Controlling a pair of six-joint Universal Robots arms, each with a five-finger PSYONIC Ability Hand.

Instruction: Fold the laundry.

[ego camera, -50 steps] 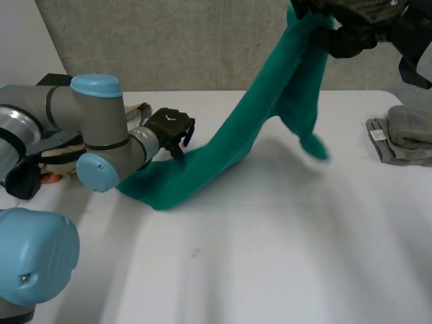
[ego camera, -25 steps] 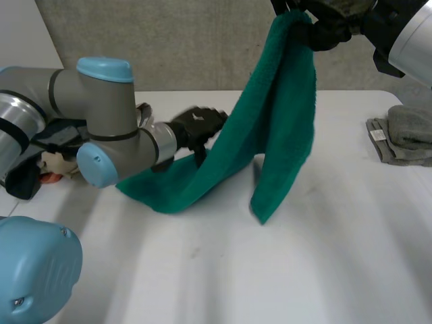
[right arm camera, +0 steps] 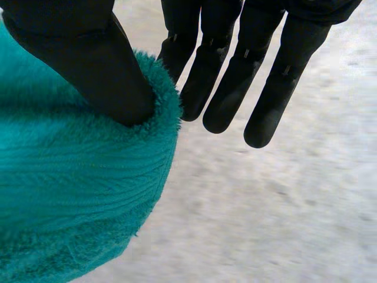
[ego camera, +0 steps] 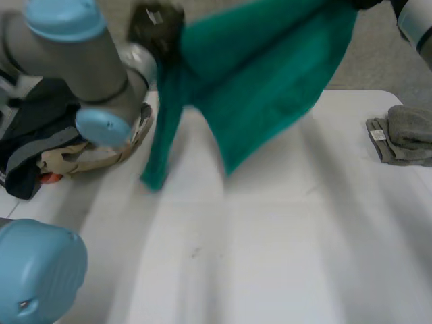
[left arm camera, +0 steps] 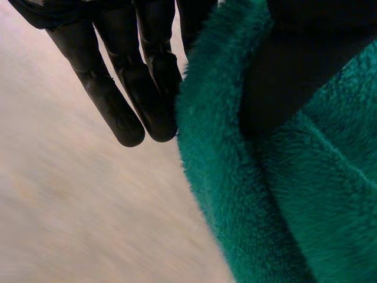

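Note:
A green fleece towel hangs spread in the air above the white table, stretched between my two hands. My left hand is raised high at the towel's left upper corner. In the left wrist view the towel is pinched between the thumb and the straight fingers. My right hand holds the other upper corner. In the right wrist view its thumb presses the towel's edge against the hand, with the fingers straight beside it. One loose end of the towel dangles down near the table.
A heap of dark and light clothes lies at the table's left side. A folded grey cloth sits at the right edge. My left arm stands over the heap.
My left hand took hold of the towel's lower part and rose with it. The towel has come off the table and spread out between both hands.

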